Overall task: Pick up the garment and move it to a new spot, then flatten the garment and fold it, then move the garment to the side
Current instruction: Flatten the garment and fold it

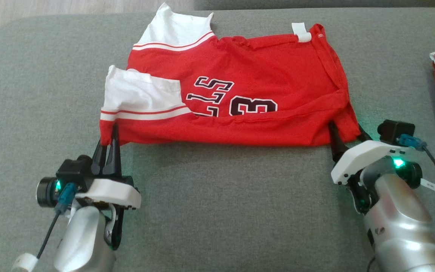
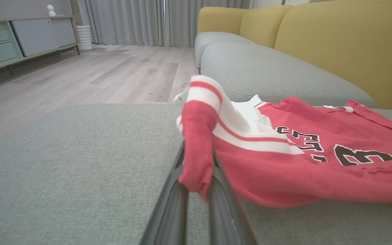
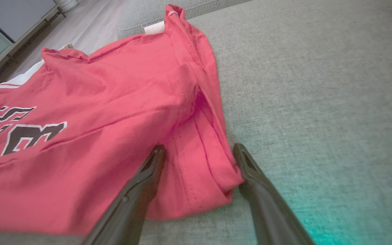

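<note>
We see the red garment (image 1: 240, 94), a numbered jersey with white-banded sleeves, lying spread across the grey cushion (image 1: 221, 211), with its long edge towards the robot. Our left gripper (image 1: 110, 139) is clamped on the near left corner, pinching red fabric between its fingers (image 2: 170, 204). Our right gripper (image 1: 346, 130) stands spread wide, its fingers (image 3: 141, 190) straddling the near right corner without pinching it.
</note>
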Tool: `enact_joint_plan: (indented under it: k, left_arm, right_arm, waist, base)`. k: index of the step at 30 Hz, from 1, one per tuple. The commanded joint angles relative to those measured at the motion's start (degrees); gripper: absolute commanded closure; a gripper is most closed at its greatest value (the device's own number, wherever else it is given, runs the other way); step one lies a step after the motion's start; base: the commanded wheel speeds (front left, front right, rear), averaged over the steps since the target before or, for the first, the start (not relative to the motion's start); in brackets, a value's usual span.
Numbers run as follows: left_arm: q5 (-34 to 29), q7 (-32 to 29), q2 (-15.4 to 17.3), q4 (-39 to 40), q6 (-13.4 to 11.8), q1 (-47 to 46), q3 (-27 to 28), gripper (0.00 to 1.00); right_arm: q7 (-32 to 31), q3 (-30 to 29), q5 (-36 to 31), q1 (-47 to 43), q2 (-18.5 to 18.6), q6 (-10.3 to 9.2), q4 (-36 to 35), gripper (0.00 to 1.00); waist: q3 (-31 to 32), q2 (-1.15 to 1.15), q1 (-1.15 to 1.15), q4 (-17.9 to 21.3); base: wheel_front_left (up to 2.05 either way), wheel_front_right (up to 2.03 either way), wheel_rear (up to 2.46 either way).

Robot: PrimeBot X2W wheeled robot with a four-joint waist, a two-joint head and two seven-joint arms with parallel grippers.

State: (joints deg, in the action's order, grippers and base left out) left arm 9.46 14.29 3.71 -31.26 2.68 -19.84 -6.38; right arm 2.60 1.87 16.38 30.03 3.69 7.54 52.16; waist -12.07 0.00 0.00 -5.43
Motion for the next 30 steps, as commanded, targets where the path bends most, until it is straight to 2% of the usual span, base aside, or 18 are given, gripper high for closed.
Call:
enact_joint_plan:
  k: [1, 2, 3, 8, 15, 25, 30]
  left_arm:
    - [-0.53, 0.70, 0.85, 1.39, 0.27, -1.10, 1.51, 1.00]
    - [-0.61, 0.70, 0.86, 1.16, 0.28, -1.08, 1.57, 1.00]
    - [-0.68, 0.70, 0.90, 0.95, 0.29, -1.04, 1.65, 1.00]
    - [-0.79, 0.71, 1.14, 0.43, 0.17, -0.71, 2.26, 1.00]
    - [-0.92, 0.71, 1.50, 0.07, 0.00, 0.94, 3.25, 1.00]
    - [-0.65, 0.71, 0.67, 0.40, -0.09, 7.99, 3.09, 1.00]
    - [-0.82, 0.71, 0.02, 1.56, 0.00, 11.76, 1.26, 1.00]
  right_arm:
    - [0.11, 3.08, 0.87, 0.43, -0.80, -0.05, 1.93, 0.00]
    - [0.42, 3.69, 1.28, 0.89, -0.80, -0.05, 2.94, 0.58]
    - [0.92, 4.40, 1.67, 1.31, -0.80, -0.05, 3.76, 1.00]
    - [5.20, 5.52, 0.59, 2.66, -0.80, -0.05, 6.15, 1.00]
    - [11.15, 0.22, -8.88, 3.18, -0.80, -0.05, 7.42, 1.00]
    - [11.50, -7.32, -20.73, -5.53, -0.80, -0.05, 1.06, 1.00]
    - [9.93, -8.18, -19.96, -10.41, -0.80, -0.05, -3.24, 1.00]
  waist:
    - [0.03, 0.00, 0.00, -0.04]
    - [0.08, 0.00, 0.00, -0.01]
    - [0.17, 0.00, 0.00, 0.02]
    - [0.96, 0.00, 0.00, 0.55]
    - [3.55, 0.00, 0.00, 2.30]
    - [10.08, 0.00, 0.00, 5.15]
    - [11.60, 0.00, 0.00, 5.45]
  base:
    - [0.00, 0.00, 0.00]
    - [0.00, 0.00, 0.00]
    - [0.00, 0.00, 0.00]
    - [0.00, 0.00, 0.00]
    - [0.00, 0.00, 0.00]
    - [0.00, 0.00, 0.00]
    - [0.00, 0.00, 0.00]
